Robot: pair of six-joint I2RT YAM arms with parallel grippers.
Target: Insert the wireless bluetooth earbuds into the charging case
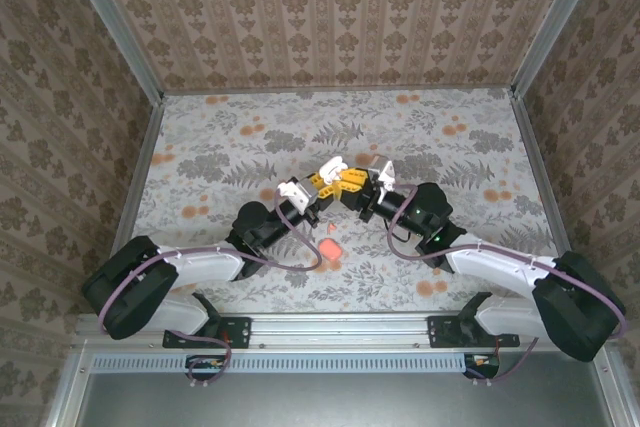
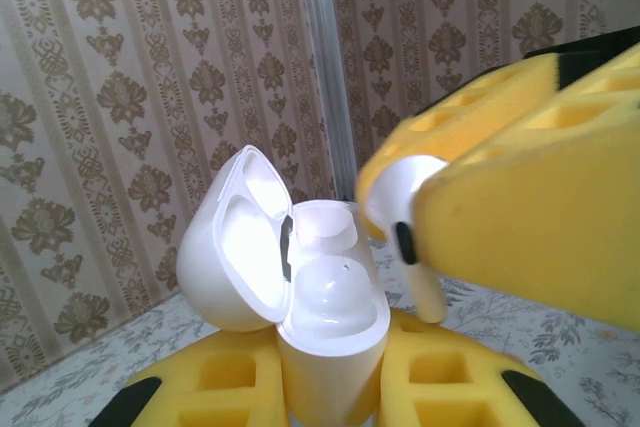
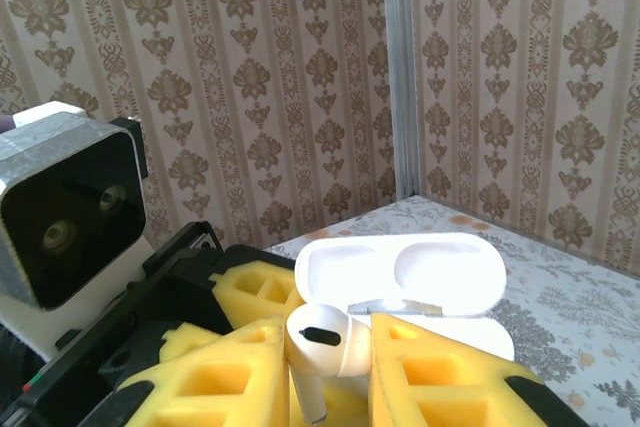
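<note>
Above the flowered table [image 1: 200, 147], a glossy white charging case [image 2: 330, 317] is held upright, clamped at its base by the closed left gripper [image 2: 330, 387] — its lid [image 2: 235, 247] is hinged fully open. What lies in its wells cannot be told (everything in there is white). A white earbud [image 2: 395, 192] — rounded head up, stem pointing straight down — is pinched by the closed right gripper [image 3: 328, 347], just beside the case's open mouth.
</note>
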